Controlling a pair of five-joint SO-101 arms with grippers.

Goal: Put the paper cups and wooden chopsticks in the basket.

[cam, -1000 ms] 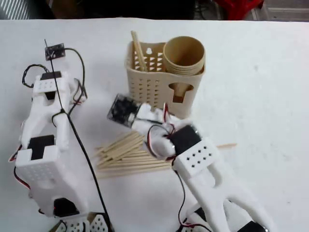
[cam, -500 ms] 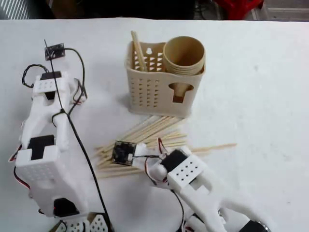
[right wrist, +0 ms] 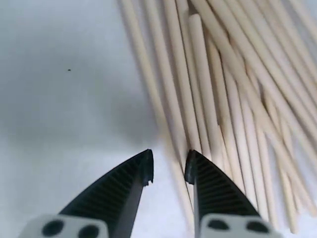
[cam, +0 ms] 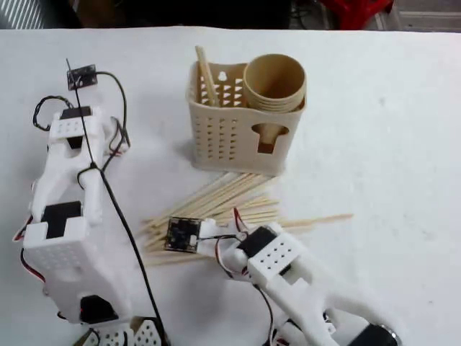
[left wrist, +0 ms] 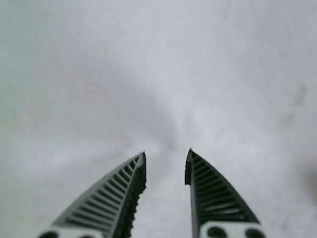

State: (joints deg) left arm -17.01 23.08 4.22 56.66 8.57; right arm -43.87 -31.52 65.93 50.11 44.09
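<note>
A robotics workbench, seemingly (white table (cam: 389,122), exposed wires (cam: 123,101) on arms (cam: 65,216)).

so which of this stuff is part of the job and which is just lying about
Part of the job: basket; paper cups stacked inside it; one chopstick standing in it; wooden chopsticks piled on the table; right gripper, open over the pile.
Just there: left arm at the side; red thing beyond the table's far edge.

Part of the chopstick pile (cam: 230,189) is covered by the right arm (cam: 277,254), lower centre, high view. Lower paper cups (cam: 277,90) are hidden behind the basket wall (cam: 223,137).
</note>
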